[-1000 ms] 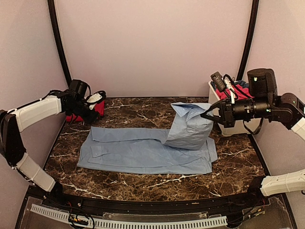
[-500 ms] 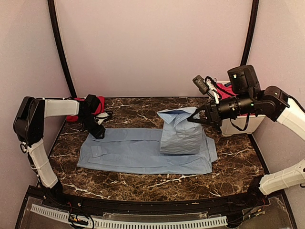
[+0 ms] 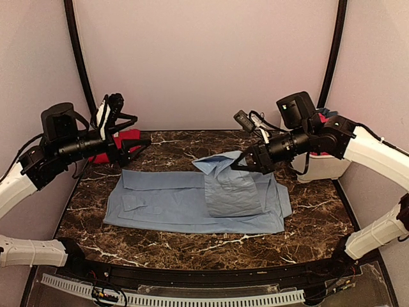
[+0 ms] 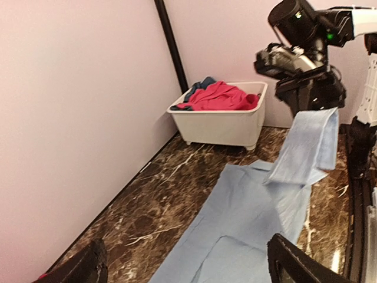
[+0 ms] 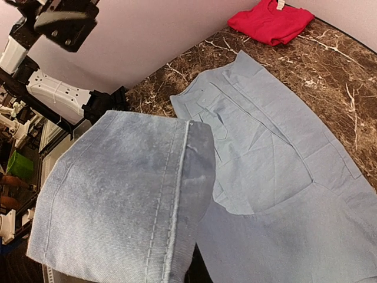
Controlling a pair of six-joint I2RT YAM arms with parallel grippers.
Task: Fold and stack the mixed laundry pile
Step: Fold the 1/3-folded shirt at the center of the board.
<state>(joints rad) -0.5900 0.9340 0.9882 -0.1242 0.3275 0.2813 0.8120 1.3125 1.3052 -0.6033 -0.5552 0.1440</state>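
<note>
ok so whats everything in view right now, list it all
light-blue collared cloth shirt: 1, light blue, spread across the middle of the table, right end raised and folded over
red folded cloth garment: 1, red, far left corner of the table
white rectangular plastic tub: 1, white, far right of the table
red cloth piece: at least 1, red, heaped in the tub
dark blue cloth piece: 1, dark blue, at the tub's back edge
dark brown marble table: 1, brown with white veins, under everything
left gripper: 1, black, open, far left by the red folded garment
right gripper: 1, black, shut on the shirt's raised end
</note>
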